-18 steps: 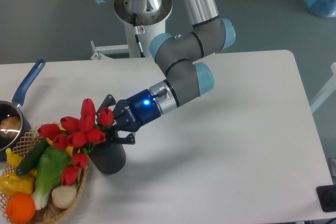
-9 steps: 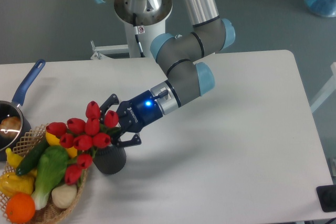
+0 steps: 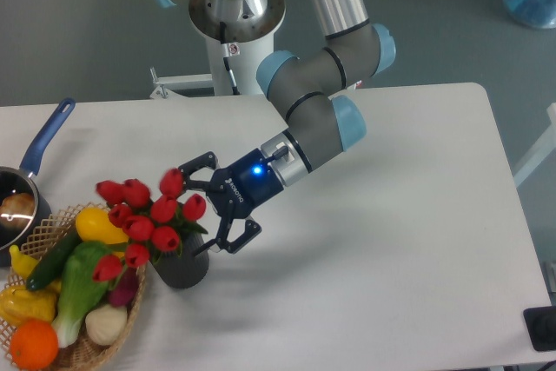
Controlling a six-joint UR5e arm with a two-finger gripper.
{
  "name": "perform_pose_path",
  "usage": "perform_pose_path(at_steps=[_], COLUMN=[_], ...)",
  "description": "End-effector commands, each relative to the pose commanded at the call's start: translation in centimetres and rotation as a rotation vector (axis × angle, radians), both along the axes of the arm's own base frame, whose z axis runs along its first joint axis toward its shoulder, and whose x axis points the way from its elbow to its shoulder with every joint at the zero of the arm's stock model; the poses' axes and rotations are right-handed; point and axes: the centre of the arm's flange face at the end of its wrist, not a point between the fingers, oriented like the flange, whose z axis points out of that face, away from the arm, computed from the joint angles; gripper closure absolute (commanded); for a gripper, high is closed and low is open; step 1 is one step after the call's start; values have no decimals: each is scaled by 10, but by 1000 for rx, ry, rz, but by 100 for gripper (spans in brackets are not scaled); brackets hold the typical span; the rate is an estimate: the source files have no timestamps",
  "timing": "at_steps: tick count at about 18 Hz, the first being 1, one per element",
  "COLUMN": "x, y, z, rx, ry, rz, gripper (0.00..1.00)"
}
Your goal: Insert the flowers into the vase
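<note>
The flowers (image 3: 144,216), a bunch of red tulip buds on green stems, stand with their stems in the vase (image 3: 181,268) and lean left over the basket. The vase is short, dark grey and upright, near the table's front left. My gripper (image 3: 201,208) sits just right of the buds, above the vase's right rim. Its two dark fingers (image 3: 198,162) are spread wide and it is open. One bud lies between the fingers, and I cannot tell whether they touch it.
A wicker basket (image 3: 113,334) of colourful vegetables sits right against the vase's left side. A blue-handled saucepan (image 3: 39,147) stands at the far left edge. The arm (image 3: 317,119) reaches in from the back centre.
The gripper has slid right and slightly down with its fingers spreading wider. The flower bunch has shifted a little to the right.
</note>
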Motion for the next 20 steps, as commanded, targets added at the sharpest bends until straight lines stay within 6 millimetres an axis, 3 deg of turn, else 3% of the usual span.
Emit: perform_pose_path(at_steps=[5, 8, 12, 16, 20], x=[-2, -7, -24, -57, -112], y=[-25, -53, -77, -97, -124], z=[18, 36, 46, 42, 62], rx=[-57, -56, -139, -395, -695], ry=[31, 59, 139, 339, 606], rz=[52, 105, 168, 244, 354], gripper=[0, 0, 0, 0, 0])
